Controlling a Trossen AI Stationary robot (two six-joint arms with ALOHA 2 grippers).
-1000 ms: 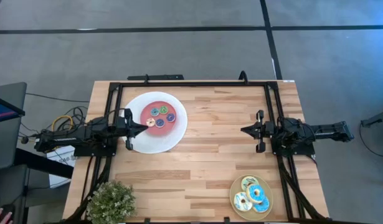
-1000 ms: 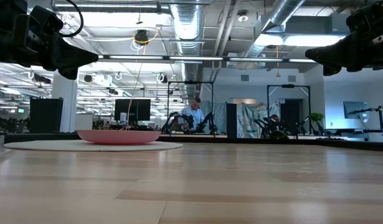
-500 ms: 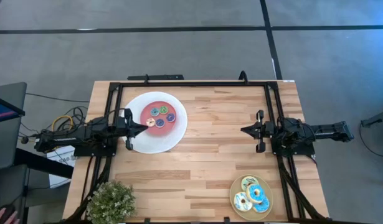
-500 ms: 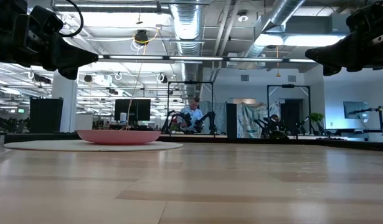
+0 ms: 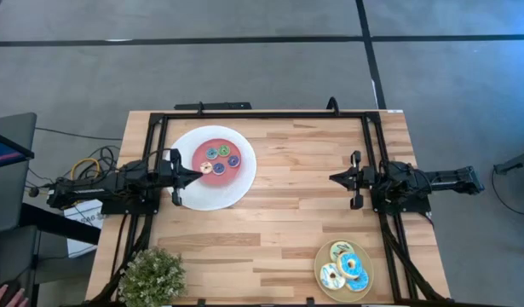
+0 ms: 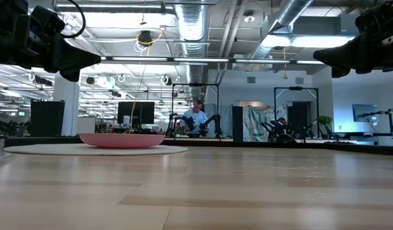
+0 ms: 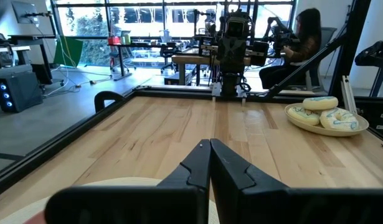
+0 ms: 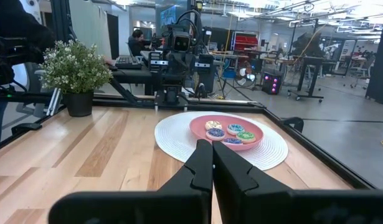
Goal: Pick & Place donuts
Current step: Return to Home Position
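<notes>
text: none can be read in any view
white box (image 5: 81, 223) on the floor by the left arm: dark marks, too small to read
screen (image 5: 4, 152) at the left edge, high view: blue and pink colour only, no legible writing
monitor (image 6: 135, 113) in the room, low view: dark, nothing legible
worktop (image 5: 287, 222): bare wood, no lettering

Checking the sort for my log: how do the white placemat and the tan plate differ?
The white placemat is larger, with a pink plate on it; the tan plate is smaller and plain. The pink plate holds tiny donuts; the tan plate holds larger donuts. Both are round.
</notes>
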